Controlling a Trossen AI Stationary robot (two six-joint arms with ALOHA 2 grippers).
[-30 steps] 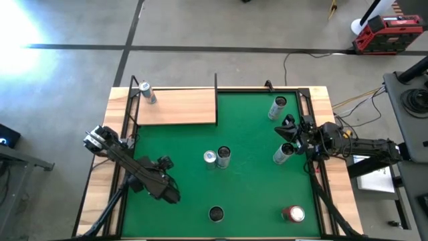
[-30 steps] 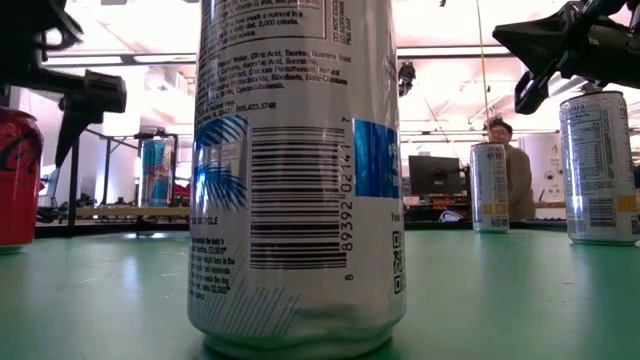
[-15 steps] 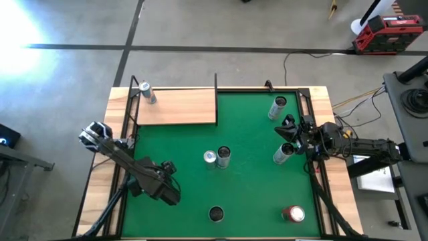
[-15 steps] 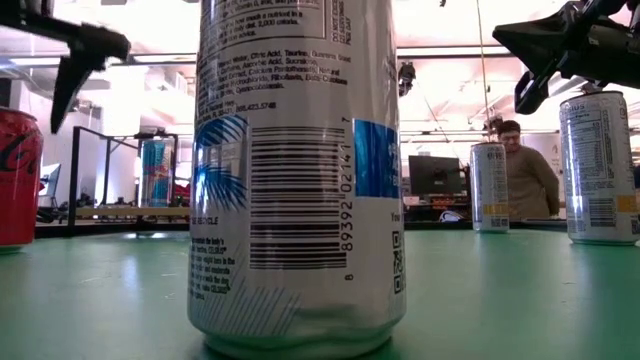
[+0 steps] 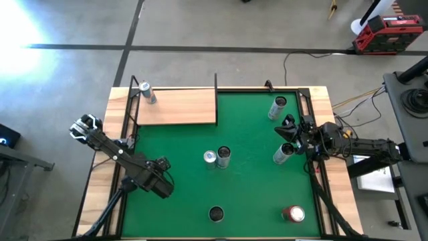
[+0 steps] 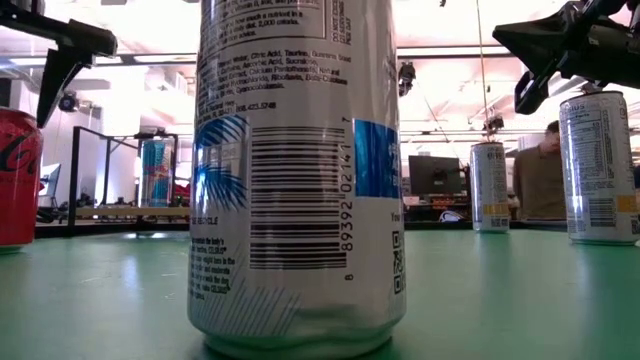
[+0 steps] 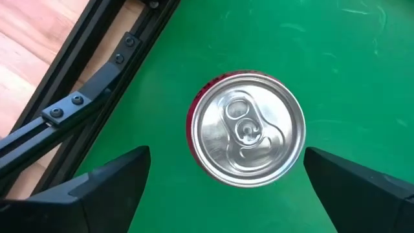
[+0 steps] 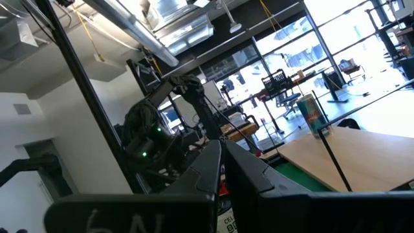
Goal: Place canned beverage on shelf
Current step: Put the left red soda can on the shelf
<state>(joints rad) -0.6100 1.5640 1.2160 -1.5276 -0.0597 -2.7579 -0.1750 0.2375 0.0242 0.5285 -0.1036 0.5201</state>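
High view: the shelf (image 5: 177,107) lies flat at upper left of the surface (image 5: 247,144), long axis left-right, one can (image 5: 146,92) upright on its left end. The left tool (image 5: 83,126) sits at far left; the right tool (image 5: 289,130) at right, near a can (image 5: 283,153).

Left wrist view: the left tool's fingers (image 7: 97,188) are spread wide, released, above an upright red can (image 7: 247,129).

Right wrist view: the right tool (image 8: 222,158) is clenched, holding nothing.

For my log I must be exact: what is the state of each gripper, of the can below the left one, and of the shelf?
left gripper: open, above the red can, holding nothing.
red can: upright, sealed, standing on the green mat.
right gripper: shut, empty.
shelf: holds one upright can.
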